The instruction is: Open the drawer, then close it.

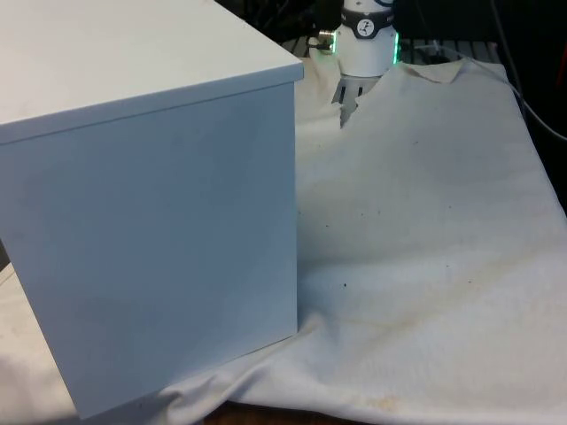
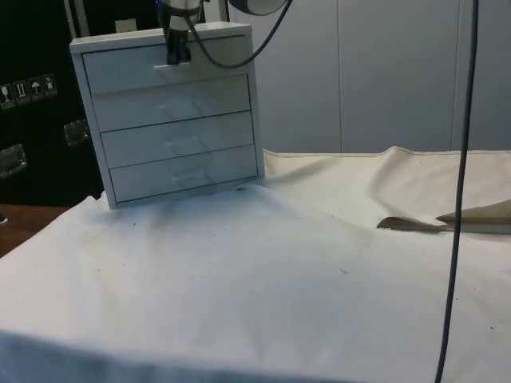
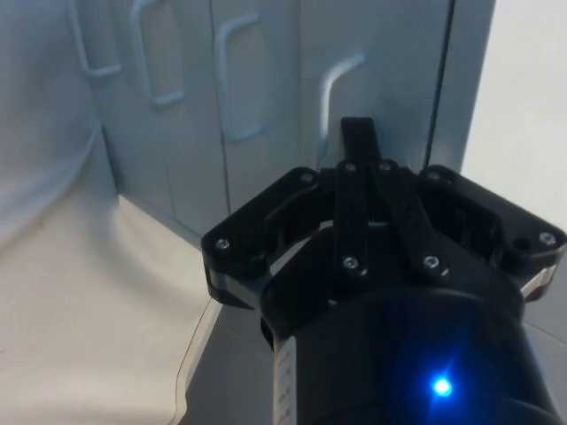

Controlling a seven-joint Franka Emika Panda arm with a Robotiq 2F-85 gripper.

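White chest of drawers [image 2: 172,120] at upper left of side view; gripper [image 2: 176,54] fingers together at top drawer [image 2: 164,68] handle [image 3: 341,75].

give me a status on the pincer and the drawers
Pincer at top drawer's handle, fingers look together. Top drawer of the white chest of drawers slightly open, other three shut. Nothing in the way on the white cloth.

The chest of drawers [image 2: 172,116] stands alone on the counter [image 2: 263,271]. Before its four fronts, the top one slightly out, the cloth lies bare and open to approach. The claw [image 2: 176,54] hangs at the top drawer's handle [image 2: 170,67].
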